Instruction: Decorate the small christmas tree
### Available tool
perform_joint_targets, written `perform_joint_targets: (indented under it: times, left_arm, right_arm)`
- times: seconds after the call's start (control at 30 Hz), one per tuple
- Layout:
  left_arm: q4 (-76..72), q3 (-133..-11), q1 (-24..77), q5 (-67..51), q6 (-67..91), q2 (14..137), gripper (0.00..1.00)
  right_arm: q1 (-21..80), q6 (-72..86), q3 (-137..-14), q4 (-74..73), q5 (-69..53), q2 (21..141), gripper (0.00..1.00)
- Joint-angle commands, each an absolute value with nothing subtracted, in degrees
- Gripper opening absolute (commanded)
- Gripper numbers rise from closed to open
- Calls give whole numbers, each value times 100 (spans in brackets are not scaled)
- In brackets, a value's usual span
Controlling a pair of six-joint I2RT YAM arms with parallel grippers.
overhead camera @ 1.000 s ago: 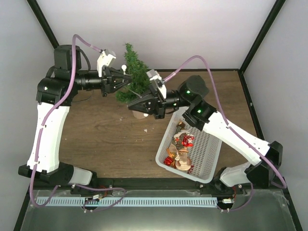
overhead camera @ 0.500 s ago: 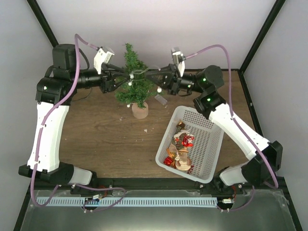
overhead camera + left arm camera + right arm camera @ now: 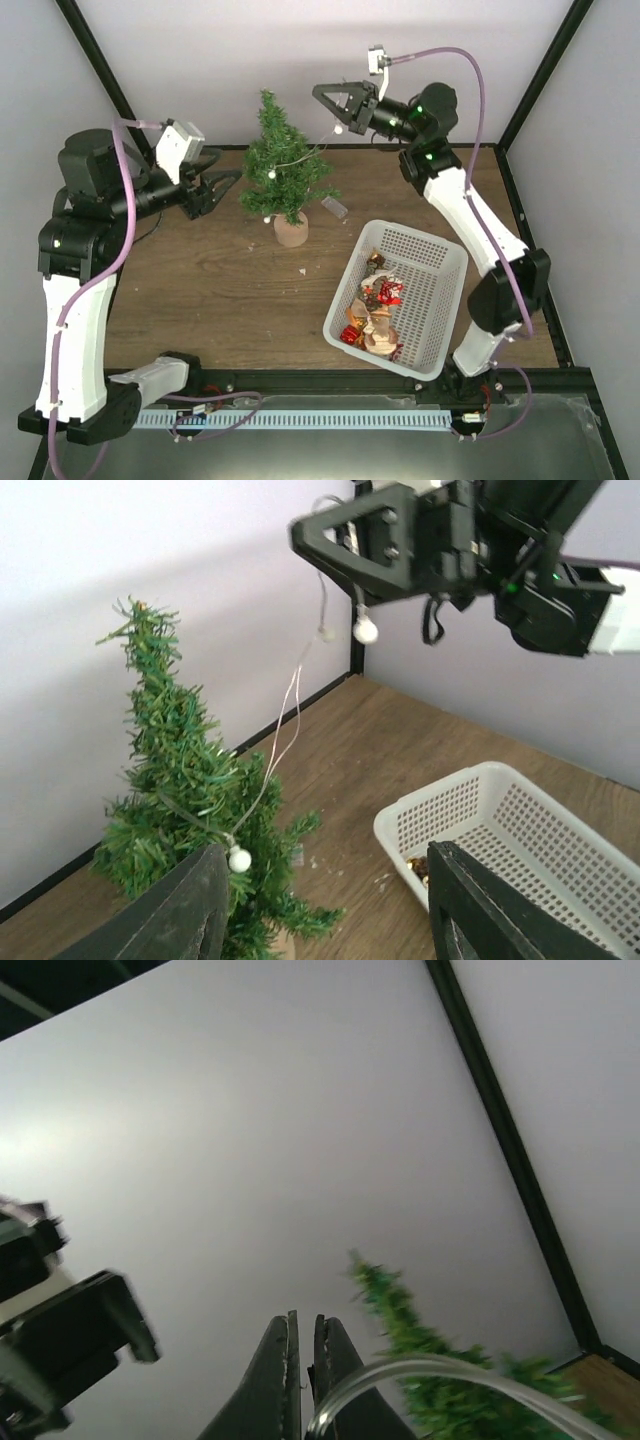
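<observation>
The right tool (image 3: 318,92), clamped on the light string (image 3: 293,695), holds it high to drape over the tree (image 3: 282,170) below; the left tool (image 3: 228,192), fingers apart, hovers alongside.

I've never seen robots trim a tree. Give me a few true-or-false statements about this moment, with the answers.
1. The small dark-green bristly christmas tree stands upright on the brown wooden table. True.
2. The white plastic mesh basket is empty. False: red and gold ornaments lie in it.
3. A thin wire string with small white bulbs runs from the tree up to the right gripper. True.
4. The left gripper is clamped on the tree. False: it is open, beside the tree and apart from it.
</observation>
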State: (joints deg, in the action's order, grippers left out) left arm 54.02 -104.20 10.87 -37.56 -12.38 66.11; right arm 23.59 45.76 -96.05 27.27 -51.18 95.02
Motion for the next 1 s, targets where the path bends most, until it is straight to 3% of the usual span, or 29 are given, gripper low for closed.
perform_joint_targets:
  times: [0.0,0.27,0.4,0.77,0.97]
  left_arm:
    - [5320,-10056,984,-3518,-1612,6364,55]
    - [5288,-9352,825,-3140,-1920,5896,55]
    - [5173,-9019,778,-2987,-1980,5762,54]
    - [4683,-8054,729,-2982,-1833,5586,53]
    - [4462,-7994,720,-2986,-1751,5680,53]
  right_arm:
    - [2143,4741,-10754,2226,-4977,10255,1]
    - [2024,5384,-13610,1534,-5061,12365,1]
    - [2022,6156,-14440,1798,-4937,13113,1]
    - [2326,7685,-14388,2847,-4564,13462,1]
    - [2393,8653,-14460,3214,-4245,13563,6]
